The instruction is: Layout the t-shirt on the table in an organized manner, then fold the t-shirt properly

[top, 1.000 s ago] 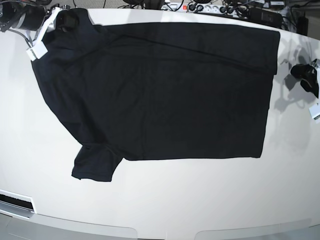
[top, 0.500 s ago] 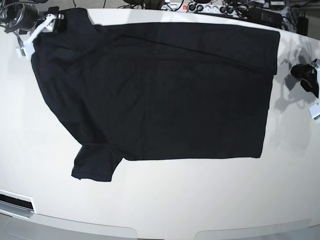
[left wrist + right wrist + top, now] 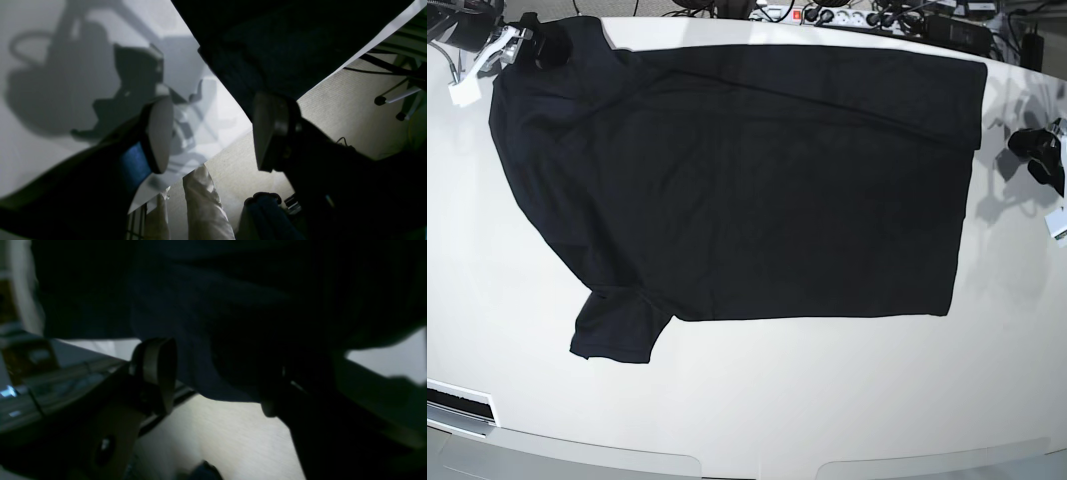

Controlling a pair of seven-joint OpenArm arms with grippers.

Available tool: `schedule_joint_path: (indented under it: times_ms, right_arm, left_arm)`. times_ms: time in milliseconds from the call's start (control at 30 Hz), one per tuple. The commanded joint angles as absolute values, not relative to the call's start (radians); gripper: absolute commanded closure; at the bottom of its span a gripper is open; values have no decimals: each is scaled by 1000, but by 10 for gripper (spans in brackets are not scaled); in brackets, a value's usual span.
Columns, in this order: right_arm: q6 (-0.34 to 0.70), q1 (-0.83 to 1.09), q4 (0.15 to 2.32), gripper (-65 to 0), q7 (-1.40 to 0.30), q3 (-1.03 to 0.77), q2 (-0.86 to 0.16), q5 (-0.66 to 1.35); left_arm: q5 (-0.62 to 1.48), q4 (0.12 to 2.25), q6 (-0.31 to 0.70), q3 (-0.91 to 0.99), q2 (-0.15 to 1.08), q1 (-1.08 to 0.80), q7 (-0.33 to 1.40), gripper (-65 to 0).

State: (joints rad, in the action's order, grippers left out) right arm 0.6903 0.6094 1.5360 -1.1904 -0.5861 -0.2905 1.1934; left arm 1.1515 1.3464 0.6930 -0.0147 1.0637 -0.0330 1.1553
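Note:
The black t-shirt lies spread flat on the white table, one short sleeve pointing toward the front left. My right gripper hovers at the shirt's far-left corner, and its jaws stand open. In the right wrist view dark shirt fabric fills the space beyond the right gripper, with nothing pinched. My left gripper sits off the shirt's right edge. It is open too, and in the left wrist view the shirt's corner lies just ahead of it.
Cables and a power strip run along the table's far edge. Past the table's rim, the left wrist view shows the floor and chair legs. A dark slot sits at the front-left edge.
My right gripper has opened and moved to the left at the shirt's far-left corner. The shirt and the left arm have stayed put.

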Motion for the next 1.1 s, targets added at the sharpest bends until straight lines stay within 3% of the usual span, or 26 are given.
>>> schedule_joint_path:
  times_ms: [0, 133, 167, 267, 333, 400, 433, 567, 633, 833, 1067]
  right_arm:
    - [698, 615, 1546, -391, -1191, -593, -305, 1212]
    - [698, 615, 1546, -387, -1230, -593, -305, 1254]
    - [698, 615, 1546, -361, -1236, -593, -305, 1270]
    - [698, 615, 1546, -176, -1235, -593, -305, 1287]
    - [698, 615, 1547, -13, -1237, -594, -306, 1286]
    - [698, 615, 1550, 0, -1264, -594, -319, 1286]
    - [698, 615, 1552, -3, -1283, -596, -331, 1286]
    - [698, 616, 1558, -312, -1332, -619, -385, 1279]
    - [698, 615, 1557, -389, -1324, -658, -384, 1277]
    - [698, 615, 1516, -390, -1225, -698, -379, 1172]
    - [698, 598, 1389, -394, -1216, -698, -379, 1228]
  left_arm:
    - [1164, 1354, 698, -4, 1094, -20, 1151, -372]
    - [1164, 1354, 698, -4, 1094, -20, 1152, -372]
    - [1164, 1354, 698, -4, 1094, -20, 1151, -372]
    - [1176, 1354, 698, -4, 1094, -20, 1151, -372]
    - [1179, 1354, 698, -4, 1094, -20, 1152, -372]
    - [1179, 1354, 698, -4, 1094, -20, 1152, -372]
    - [1179, 1354, 698, -4, 1094, -20, 1152, -372]
    - [1179, 1354, 698, -4, 1094, -20, 1152, -372]
    - [1180, 1354, 698, -4, 1094, -20, 1151, -372]
    - [1180, 1354, 698, -4, 1094, -20, 1152, -372]
    - [1182, 1354, 698, -4, 1094, -20, 1151, -372]
